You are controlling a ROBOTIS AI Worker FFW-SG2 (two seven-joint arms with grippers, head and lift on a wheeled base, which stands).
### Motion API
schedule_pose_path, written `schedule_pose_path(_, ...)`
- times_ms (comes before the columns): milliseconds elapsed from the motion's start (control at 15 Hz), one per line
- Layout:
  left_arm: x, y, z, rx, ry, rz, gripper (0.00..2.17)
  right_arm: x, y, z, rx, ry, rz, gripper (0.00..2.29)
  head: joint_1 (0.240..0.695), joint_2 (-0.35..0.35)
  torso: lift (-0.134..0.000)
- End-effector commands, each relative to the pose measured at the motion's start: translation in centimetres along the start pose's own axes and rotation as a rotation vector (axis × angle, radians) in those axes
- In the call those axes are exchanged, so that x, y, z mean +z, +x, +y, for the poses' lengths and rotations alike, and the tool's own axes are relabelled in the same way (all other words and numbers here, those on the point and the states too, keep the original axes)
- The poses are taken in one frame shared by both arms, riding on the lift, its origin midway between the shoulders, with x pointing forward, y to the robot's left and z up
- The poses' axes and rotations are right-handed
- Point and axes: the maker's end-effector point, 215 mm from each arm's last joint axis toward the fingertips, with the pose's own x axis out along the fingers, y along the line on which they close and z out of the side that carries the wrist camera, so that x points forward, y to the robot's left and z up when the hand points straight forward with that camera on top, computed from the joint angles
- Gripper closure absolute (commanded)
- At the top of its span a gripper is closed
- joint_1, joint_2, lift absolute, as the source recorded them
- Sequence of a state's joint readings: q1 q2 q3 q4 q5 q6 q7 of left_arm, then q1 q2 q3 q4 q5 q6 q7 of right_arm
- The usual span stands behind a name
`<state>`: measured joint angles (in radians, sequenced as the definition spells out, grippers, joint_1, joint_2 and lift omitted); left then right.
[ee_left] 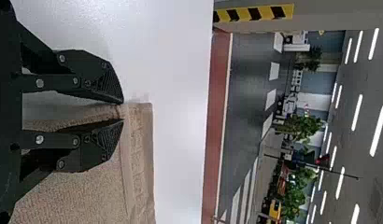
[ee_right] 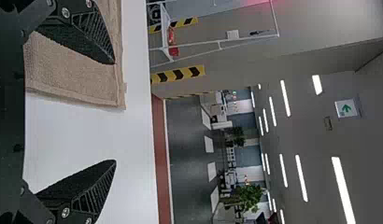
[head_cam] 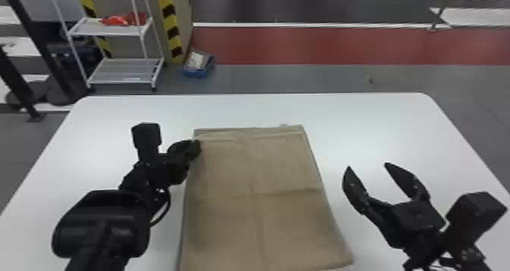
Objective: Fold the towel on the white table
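On the white tabletop [head_cam: 379, 126], the towel [head_cam: 250, 213] lies flat between the two tools, its far edge showing layered hems and its surface creased lengthwise and across. The left tool [ee_left: 123, 111] is at the towel's left edge, near the far left corner; whether it grips cloth cannot be told. The right tool [head_cam: 368, 165] stands wide open, holding nothing, above the tabletop to the right of the towel. A fold from the left side appears to be in hand; the next move likely calls for a sure grip there before tugging the cloth's edge slightly leftward to straighten it. Tabletop borders the left, right and far edges, leaving both tools room.
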<state>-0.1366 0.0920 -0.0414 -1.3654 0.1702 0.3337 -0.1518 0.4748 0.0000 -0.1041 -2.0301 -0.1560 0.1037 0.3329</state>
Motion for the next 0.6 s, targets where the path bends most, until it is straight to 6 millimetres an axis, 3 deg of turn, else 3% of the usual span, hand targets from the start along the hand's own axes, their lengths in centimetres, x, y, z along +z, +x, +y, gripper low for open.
schedule_pose_path(0,0.0,-0.1,-0.1,-0.002,0.0,-0.001,0.9,-0.1,0.0,0.1,0.001,0.004,0.0,0.14,0.695,-0.005,-0.123)
schedule_pose_path(67,-0.1,-0.1,-0.2,-0.004,-0.001,0.002,0.9,0.0,0.0,0.1,0.001,0.004,-0.002,0.14,0.695,-0.005,-0.123)
schedule_pose_path(133,-0.2,-0.1,-0.4,-0.007,0.0,0.006,1.07,0.0,0.0,0.1,0.001,0.006,-0.001,0.14,0.695,-0.005,-0.123)
schedule_pose_path(200,-0.4,-0.2,-0.2,0.003,-0.002,0.009,1.48,0.0,0.0,0.1,0.001,0.008,-0.001,0.14,0.695,-0.005,-0.123)
schedule_pose_path(267,-0.8,-0.4,-0.1,0.005,-0.007,0.012,1.69,0.0,0.0,0.1,0.002,0.009,-0.002,0.14,0.695,-0.006,-0.123)
schedule_pose_path(533,2.1,-2.7,-1.6,-0.014,0.001,-0.064,1.71,0.1,-0.1,0.2,0.002,0.01,-0.003,0.14,0.695,-0.006,-0.123)
